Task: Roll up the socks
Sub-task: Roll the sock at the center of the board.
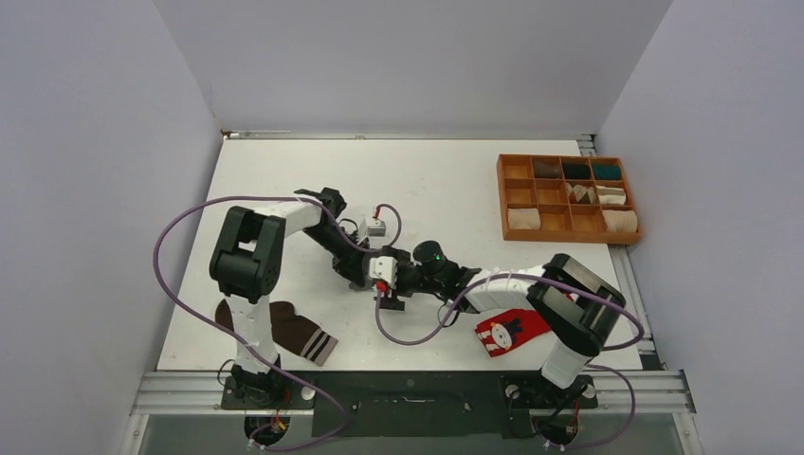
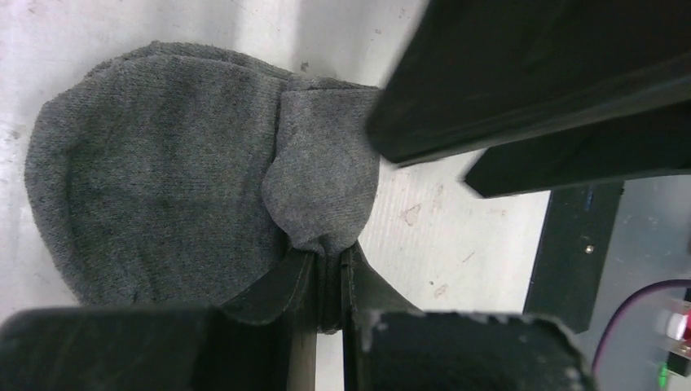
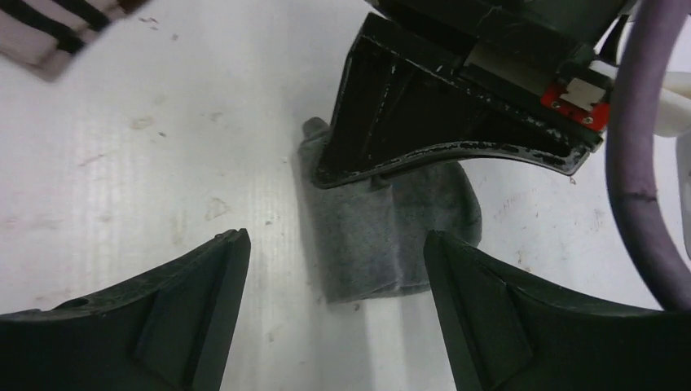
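The grey sock lies partly folded on the white table. My left gripper is shut on a pinched fold at its edge. In the right wrist view the sock lies just ahead of my right gripper, which is open and empty, with the left gripper on the sock's far end. In the top view both grippers meet mid-table, left and right, hiding the grey sock. The brown sock lies flat at front left. The red sock lies at front right under the right arm.
A wooden compartment tray with rolled bundles stands at the back right. The brown sock's striped cuff shows in the right wrist view's top left corner. Purple cables loop from both arms.
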{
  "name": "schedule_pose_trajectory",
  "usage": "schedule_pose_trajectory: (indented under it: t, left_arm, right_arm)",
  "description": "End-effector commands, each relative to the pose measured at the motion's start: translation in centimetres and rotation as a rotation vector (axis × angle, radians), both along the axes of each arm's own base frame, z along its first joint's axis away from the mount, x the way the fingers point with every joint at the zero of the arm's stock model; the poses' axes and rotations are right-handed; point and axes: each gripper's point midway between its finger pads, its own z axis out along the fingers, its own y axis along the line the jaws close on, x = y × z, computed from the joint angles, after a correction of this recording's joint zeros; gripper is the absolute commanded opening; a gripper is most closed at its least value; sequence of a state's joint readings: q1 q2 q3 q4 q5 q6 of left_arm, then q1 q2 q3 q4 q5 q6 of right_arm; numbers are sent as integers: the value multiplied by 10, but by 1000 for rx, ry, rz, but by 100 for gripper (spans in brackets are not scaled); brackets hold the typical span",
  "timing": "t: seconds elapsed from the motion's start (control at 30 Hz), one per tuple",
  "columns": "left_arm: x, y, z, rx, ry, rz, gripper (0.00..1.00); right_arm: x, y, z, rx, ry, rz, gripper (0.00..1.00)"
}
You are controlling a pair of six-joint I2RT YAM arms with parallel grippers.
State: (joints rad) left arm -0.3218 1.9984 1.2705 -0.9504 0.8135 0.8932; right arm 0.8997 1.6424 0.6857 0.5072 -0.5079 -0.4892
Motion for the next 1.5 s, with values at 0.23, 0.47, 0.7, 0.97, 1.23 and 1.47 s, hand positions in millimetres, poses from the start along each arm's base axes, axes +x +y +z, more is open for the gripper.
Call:
schedule_pose_trajectory:
  t: [0.23, 0.47, 0.7, 0.97, 1.23, 1.47]
  left_arm:
    - [-22, 16, -20, 101, 123, -39, 0]
    - [-8, 16, 2, 11, 34, -13, 40]
    - [21, 34, 58, -168, -262, 36, 47]
    - [17, 37, 59, -130, -548, -59, 53]
    - [16, 9, 33, 21, -776, -258, 60]
    - [24, 0, 9, 100, -810, -300, 67]
  right_arm:
    - [24, 17, -55, -215, -108, 57, 41]
    - [8, 1, -67, -279, 134, -68, 10]
    - [-30, -21, -85, -326, 621, -170, 5]
    - [-30, -20, -89, -245, 1107, -272, 6]
    - [-22, -26, -111, -312, 1351, -352, 6]
    - [-14, -21, -112, -303, 1356, -336, 8]
